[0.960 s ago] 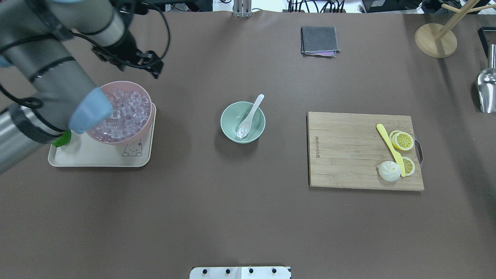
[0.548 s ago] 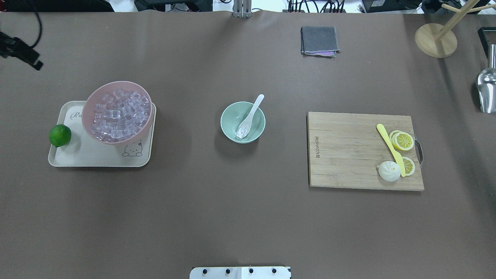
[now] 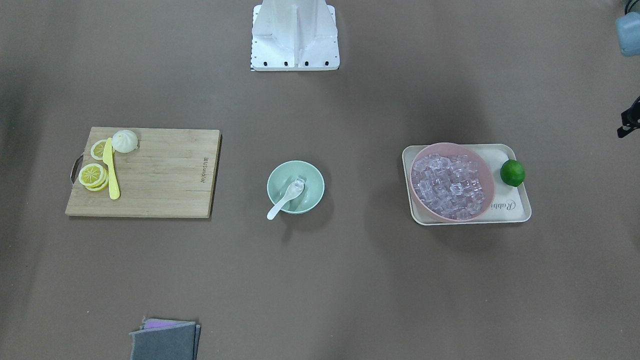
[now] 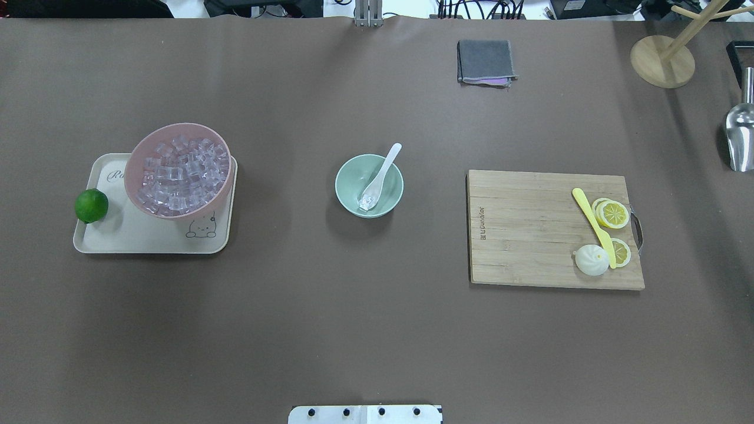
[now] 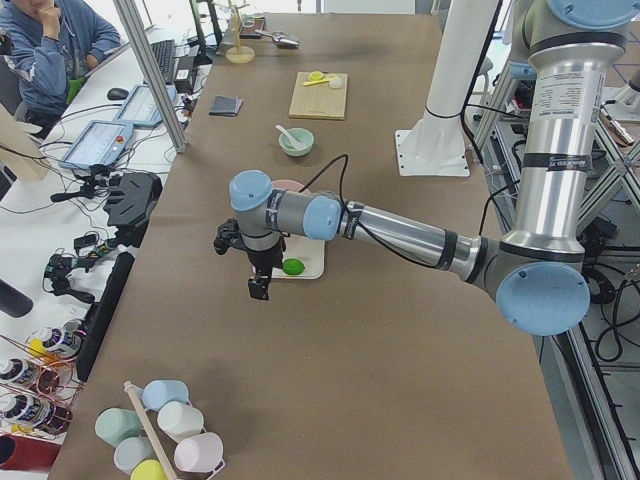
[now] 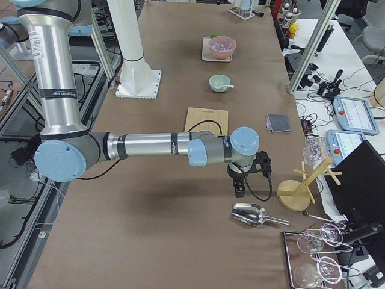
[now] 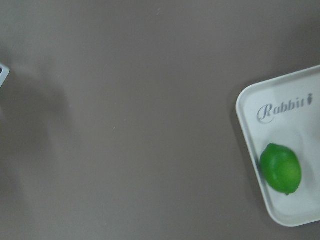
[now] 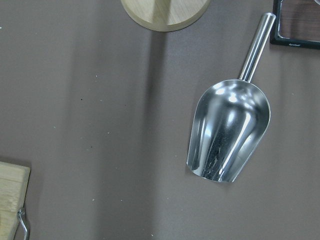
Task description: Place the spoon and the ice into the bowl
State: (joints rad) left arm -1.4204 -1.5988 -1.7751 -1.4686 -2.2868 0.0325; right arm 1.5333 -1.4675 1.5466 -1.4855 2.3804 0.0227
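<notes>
The white spoon lies in the mint-green bowl at the table's middle, its handle resting on the far rim. A clear ice cube sits in the spoon's scoop. In the front-facing view the bowl, spoon and ice look the same. Several more ice cubes fill the pink bowl. My left gripper hangs beyond the tray's outer end; my right gripper hangs near the metal scoop. I cannot tell if either is open or shut. Both are far from the bowl.
The pink bowl stands on a cream tray with a lime. A cutting board holds a yellow knife, lemon slices and a bun. A metal scoop and wooden stand lie at the far right, and a grey cloth near the far edge, right of centre.
My left arm has pulled away from over the pink bowl to the left and has left the overhead view. The spoon, ice and bowl have not moved.
</notes>
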